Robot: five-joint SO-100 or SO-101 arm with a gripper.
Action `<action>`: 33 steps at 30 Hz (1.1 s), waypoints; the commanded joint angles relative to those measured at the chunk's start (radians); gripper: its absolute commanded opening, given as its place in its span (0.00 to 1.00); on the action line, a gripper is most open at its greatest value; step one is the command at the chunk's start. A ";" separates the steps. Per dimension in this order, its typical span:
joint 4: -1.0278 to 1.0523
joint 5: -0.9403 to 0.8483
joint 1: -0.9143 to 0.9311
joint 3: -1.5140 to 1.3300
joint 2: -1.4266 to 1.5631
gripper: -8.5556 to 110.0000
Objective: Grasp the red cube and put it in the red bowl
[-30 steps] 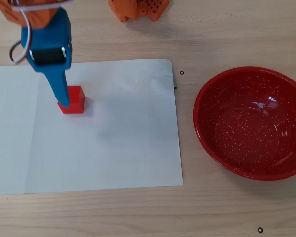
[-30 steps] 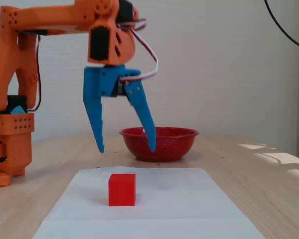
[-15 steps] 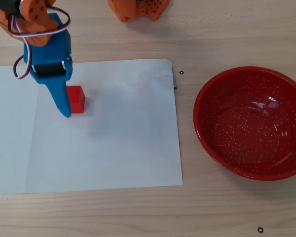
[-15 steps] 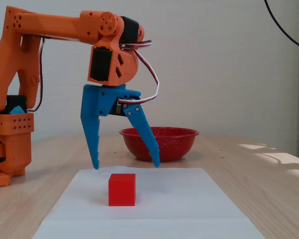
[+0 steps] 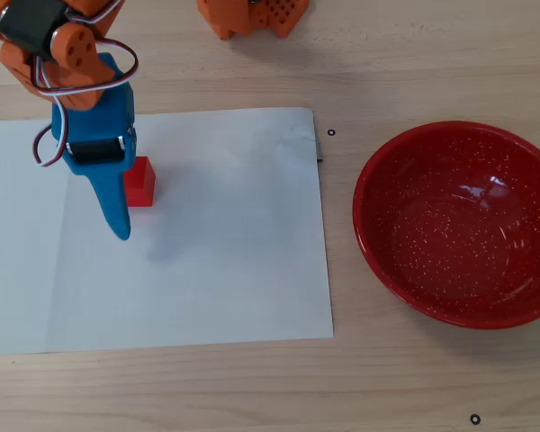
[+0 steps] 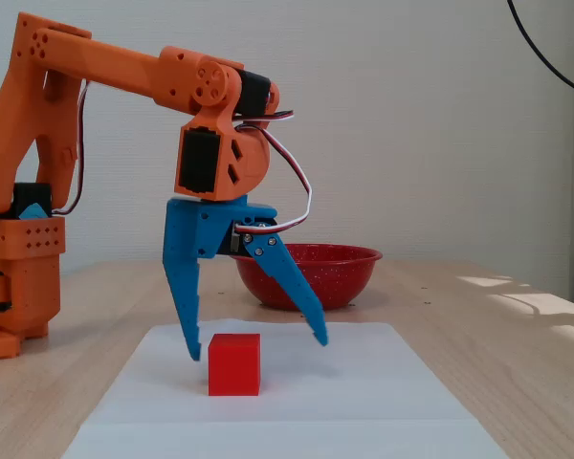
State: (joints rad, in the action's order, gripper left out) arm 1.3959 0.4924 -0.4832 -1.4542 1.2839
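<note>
The blue gripper stands spread wide, holding nothing, its tips hanging just above the paper on either side of the red cube in the fixed view; from overhead the long finger covers the cube's left edge. The cube looks light, stiff and smooth-faced, so I'd pinch two opposite flat sides squarely, low on the block, lest it skid on the white sheet. A second ago the fingers hung clearly higher; they have since dropped to cube level. The red bowl waits well apart, beyond the sheet's far edge.
</note>
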 commanded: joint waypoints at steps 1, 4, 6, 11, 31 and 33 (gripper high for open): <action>-0.041 0.026 -0.012 0.026 0.034 0.51; -0.083 0.032 -0.008 -0.003 0.025 0.52; -0.103 0.032 -0.005 -0.018 0.018 0.52; -0.150 0.023 0.003 -0.046 0.006 0.52; -0.110 0.020 -0.020 -0.021 0.006 0.18; -0.101 0.026 -0.020 -0.015 0.012 0.11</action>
State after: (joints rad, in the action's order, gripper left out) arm 1.2517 0.5154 -0.4725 -1.5202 1.2364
